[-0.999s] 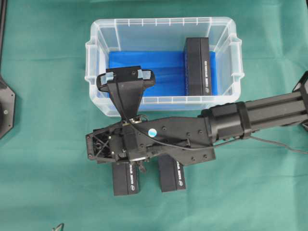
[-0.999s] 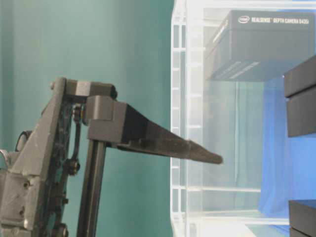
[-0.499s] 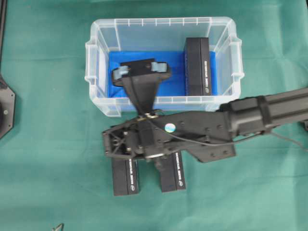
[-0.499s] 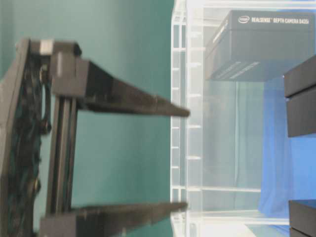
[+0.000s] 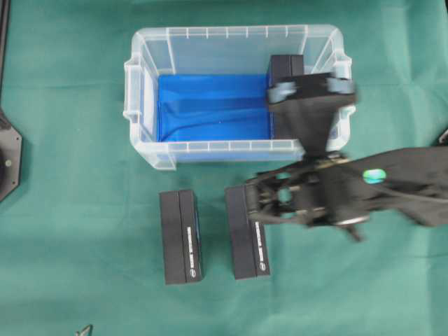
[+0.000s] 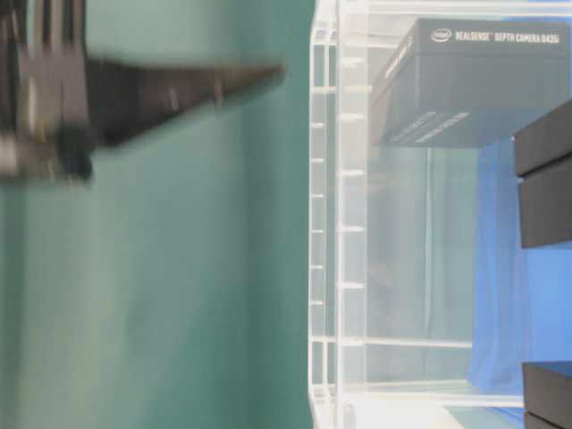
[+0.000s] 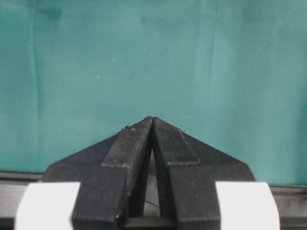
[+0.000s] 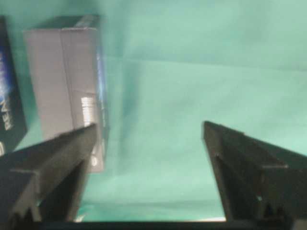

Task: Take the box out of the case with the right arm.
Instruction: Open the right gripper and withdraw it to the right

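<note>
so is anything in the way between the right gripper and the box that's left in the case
Nothing visible blocks it. The box stands alone at the right end of the case, which is open on top. The right gripper is open, outside the case's near wall, beside two boxes on the cloth. That wall rules out a level approach, so it must go in from above.

All-black right arm (image 5: 392, 185), blurred: open-lattice framework near the end effector, small round pale-blue sticker on the forearm. Black wrist-camera bracket with pale grey-blue patches at both ends. Right end effector (image 8: 151, 139): two tapered matte-black fingers. Left end effector (image 7: 152, 129): black wedge fingers, ribbed pads, white blocks flanking.
</note>
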You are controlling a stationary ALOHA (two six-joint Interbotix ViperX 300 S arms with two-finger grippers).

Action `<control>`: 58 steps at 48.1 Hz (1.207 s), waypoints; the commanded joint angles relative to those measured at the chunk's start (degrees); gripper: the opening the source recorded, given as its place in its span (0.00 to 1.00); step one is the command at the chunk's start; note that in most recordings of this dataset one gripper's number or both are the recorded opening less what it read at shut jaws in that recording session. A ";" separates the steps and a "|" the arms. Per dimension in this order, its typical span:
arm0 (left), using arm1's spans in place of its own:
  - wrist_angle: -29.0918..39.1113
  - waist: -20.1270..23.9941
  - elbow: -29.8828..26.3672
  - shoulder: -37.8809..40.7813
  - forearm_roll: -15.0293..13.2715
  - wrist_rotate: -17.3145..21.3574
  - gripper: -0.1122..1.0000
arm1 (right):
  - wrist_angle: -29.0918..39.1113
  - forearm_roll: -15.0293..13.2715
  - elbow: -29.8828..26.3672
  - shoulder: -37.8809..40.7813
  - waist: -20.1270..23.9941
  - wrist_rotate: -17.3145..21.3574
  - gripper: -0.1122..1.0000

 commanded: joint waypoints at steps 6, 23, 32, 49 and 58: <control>-0.18 -0.18 -0.62 -0.09 0.09 0.18 0.10 | -2.90 0.00 10.72 -11.43 2.55 3.96 0.89; -0.18 -0.18 -0.62 0.09 0.09 0.26 0.10 | -2.90 0.09 23.73 -24.61 6.77 8.88 0.89; -0.18 -0.18 -0.53 0.26 0.09 0.26 0.10 | -2.72 -0.18 25.05 -26.19 7.12 8.61 0.89; -0.18 -0.18 -0.53 0.62 0.09 0.26 0.10 | -2.72 -1.67 25.58 -27.16 2.81 4.48 0.89; -0.18 -0.18 -0.53 0.62 0.09 0.18 0.10 | -2.81 -2.11 26.54 -28.30 -5.27 -5.01 0.89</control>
